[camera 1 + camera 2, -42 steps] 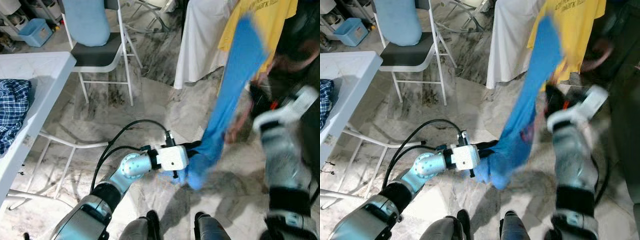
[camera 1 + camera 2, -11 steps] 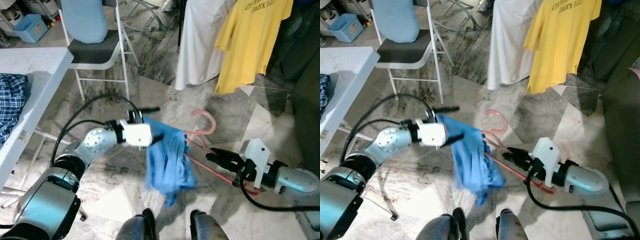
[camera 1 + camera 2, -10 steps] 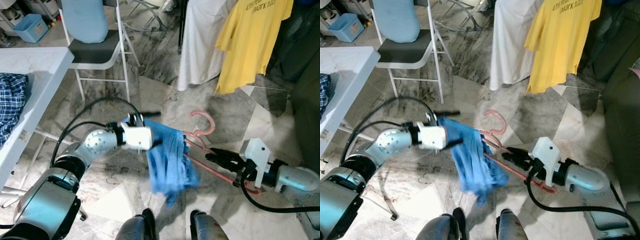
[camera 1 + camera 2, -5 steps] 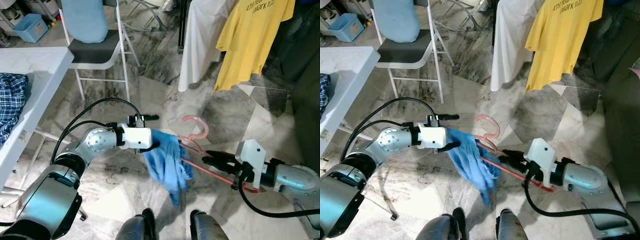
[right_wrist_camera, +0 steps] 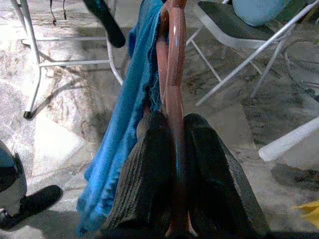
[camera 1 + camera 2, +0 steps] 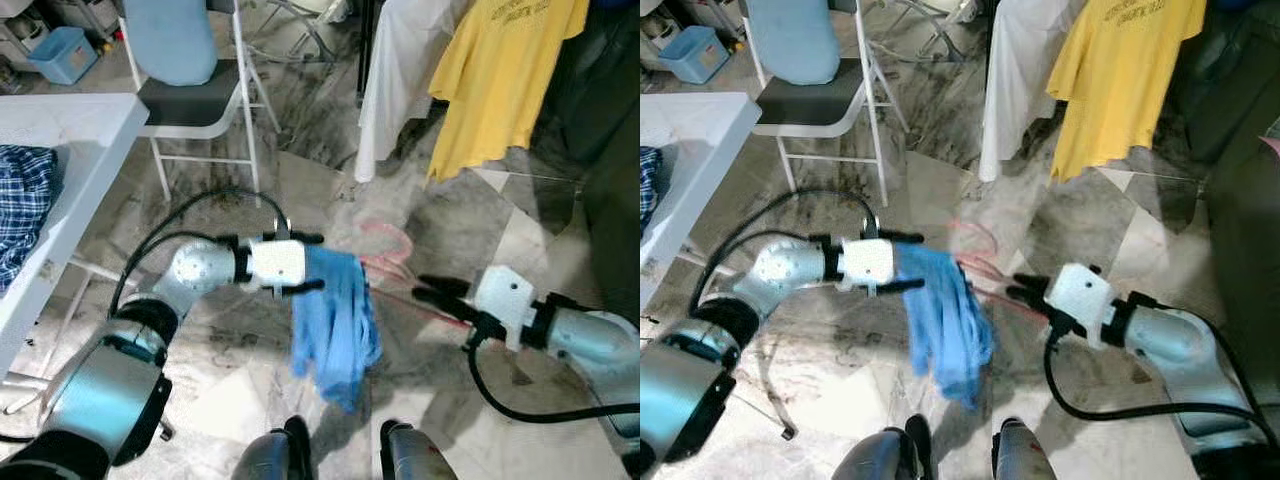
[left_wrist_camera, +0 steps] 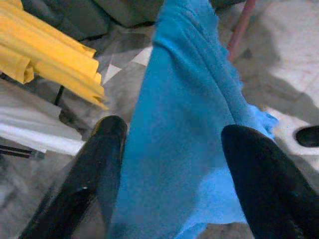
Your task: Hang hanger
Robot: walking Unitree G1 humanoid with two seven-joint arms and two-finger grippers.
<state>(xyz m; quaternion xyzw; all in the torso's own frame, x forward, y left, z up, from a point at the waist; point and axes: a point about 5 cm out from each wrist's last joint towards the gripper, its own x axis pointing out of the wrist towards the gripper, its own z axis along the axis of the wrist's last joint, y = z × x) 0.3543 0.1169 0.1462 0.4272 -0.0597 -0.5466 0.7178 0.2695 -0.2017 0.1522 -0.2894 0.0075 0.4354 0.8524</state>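
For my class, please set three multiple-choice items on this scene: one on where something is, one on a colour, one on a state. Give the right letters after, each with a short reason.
1. Where does the blue cloth hang?
A. On the white table
B. Between the two grippers, over the floor
C. On the chair seat

2. What colour is the hanger?
A. Pink
B. Green
C. Black

3. How is the right gripper?
A. Open, apart from the hanger
B. Shut on the hanger
C. Shut on the yellow shirt

Answers: 1 B, the cloth droops from the hanger between the two grippers. 2 A, the right wrist view shows a pink bar. 3 B, both black fingers press against the hanger.
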